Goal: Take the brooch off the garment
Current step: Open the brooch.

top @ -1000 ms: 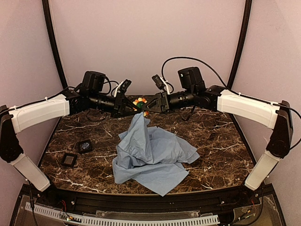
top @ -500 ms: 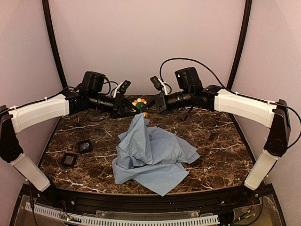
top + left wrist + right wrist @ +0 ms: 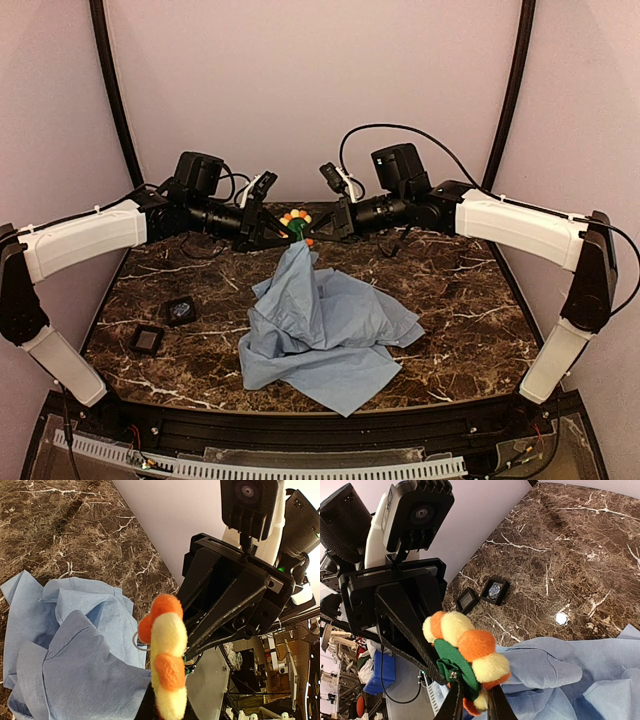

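**Brooch held aloft between two grippers**

Top view: the left gripper (image 3: pixel 283 232) pinches the brooch at the raised peak of the shirt (image 3: pixel 325 335). The rest of the shirt lies crumpled on the marble table (image 3: pixel 470 300). The brooch (image 3: pixel 296 224) sits at that peak (well above the tabletop), beside the right gripper (image 3: pixel 316 232).

Left wrist view: orange and yellow petals fill the foreground.

Right wrist view: the right fingers (image 3: pixel 454 704) pinch the brooch's lower edge.
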